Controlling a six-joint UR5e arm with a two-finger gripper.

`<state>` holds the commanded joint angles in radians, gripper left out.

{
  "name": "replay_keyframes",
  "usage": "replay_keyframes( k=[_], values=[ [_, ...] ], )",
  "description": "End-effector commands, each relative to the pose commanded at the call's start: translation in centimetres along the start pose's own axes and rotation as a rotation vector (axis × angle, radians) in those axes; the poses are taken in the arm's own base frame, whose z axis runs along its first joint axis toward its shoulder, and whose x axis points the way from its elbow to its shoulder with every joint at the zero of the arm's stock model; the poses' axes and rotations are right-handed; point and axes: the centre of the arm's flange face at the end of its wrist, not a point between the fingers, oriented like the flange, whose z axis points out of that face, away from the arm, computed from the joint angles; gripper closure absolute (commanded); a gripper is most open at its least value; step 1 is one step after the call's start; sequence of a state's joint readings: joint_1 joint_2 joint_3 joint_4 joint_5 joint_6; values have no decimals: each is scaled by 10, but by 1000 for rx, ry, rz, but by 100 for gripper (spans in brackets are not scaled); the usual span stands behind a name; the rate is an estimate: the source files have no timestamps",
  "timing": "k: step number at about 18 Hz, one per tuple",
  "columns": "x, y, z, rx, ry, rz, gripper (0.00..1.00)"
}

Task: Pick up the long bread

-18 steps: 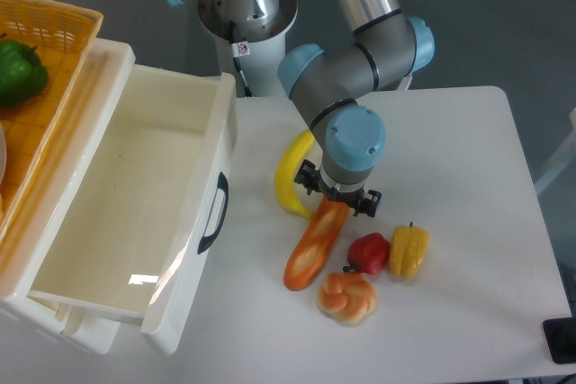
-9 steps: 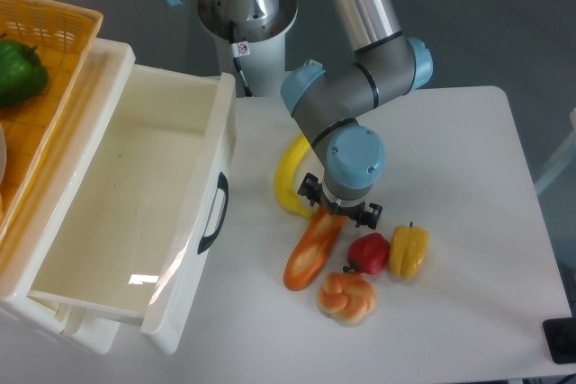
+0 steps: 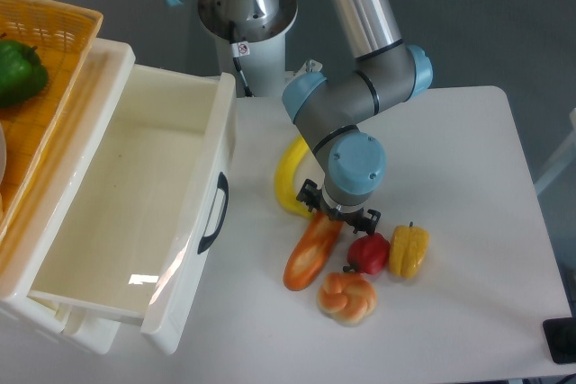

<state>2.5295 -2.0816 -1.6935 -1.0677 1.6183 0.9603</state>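
1. At the far left a wicker basket (image 3: 54,33) holds a green pepper (image 3: 20,71); it sits above the bin, well apart from the work.
2. A white bin (image 3: 193,249) with a dark handle lies open on the table (image 3: 468,312). Its near wall stands close to the long bread, so there is little room to swing that way.
3. The banana (image 3: 286,177) curves just behind the gripper, partly hidden by the arm.
4. The long bread (image 3: 310,254) lies on the table, angled from lower left to upper right, its upper end under the gripper.
5. The gripper (image 3: 338,215) points straight down over that upper end, likely because the bread's other end is crowded. The arm's body leaves its fingers in view, so I can tell that they are spread, not closed on the bread.
6. The bun (image 3: 347,297) touches the bread's lower end; the red pepper (image 3: 369,252) and yellow pepper (image 3: 409,251) sit just right of it. A straight lift looks the clearest way out.
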Motion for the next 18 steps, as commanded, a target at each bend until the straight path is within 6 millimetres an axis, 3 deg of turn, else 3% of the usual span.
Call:
replay_keyframes(
  k=[3,11,12,14,16,18],
  values=[
    [0,-1,0,-1,-1,-12,4],
    [-3,-9,-2,-5,-12,-37,36],
    [-3,-9,-2,-5,-12,-37,42],
    [-3,-9,-3,-4,-13,-40,68],
    [-3,-9,-4,-3,-14,-44,86],
    [-3,-9,-5,-4,-13,-39,98]
  ],
)
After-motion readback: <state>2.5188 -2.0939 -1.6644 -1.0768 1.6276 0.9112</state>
